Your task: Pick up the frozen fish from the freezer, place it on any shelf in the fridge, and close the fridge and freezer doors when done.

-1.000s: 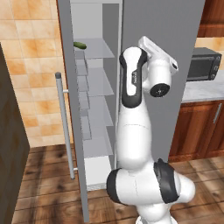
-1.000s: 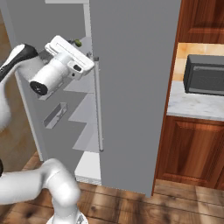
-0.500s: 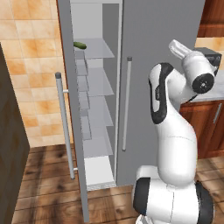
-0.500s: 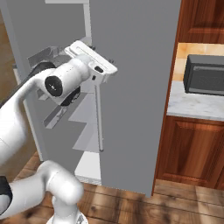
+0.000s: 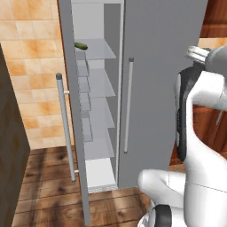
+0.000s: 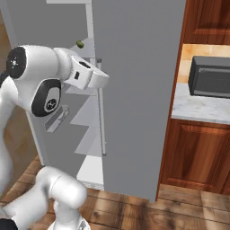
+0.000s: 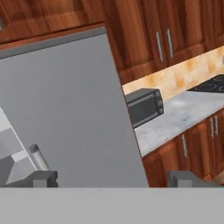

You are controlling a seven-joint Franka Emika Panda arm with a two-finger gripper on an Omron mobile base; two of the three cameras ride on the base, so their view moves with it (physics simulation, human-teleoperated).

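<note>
Right base view has the arm raised, its gripper (image 6: 99,80) level against the closed fridge door (image 6: 139,90). Fingertips (image 7: 43,178) sit wide apart. No fish is discernible; a green item (image 5: 81,45) rests on the top freezer shelf's left side.

Dark microwave (image 6: 211,76) sits on pale counter (image 6: 197,107); wooden cabinets (image 6: 193,157) below.

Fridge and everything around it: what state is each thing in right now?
Left door: swung open, shelves showing.
Right door: shut.
Green item: lying on the top shelf.
Microwave: door shut, on the counter.
End effector: open, holding nothing.
</note>
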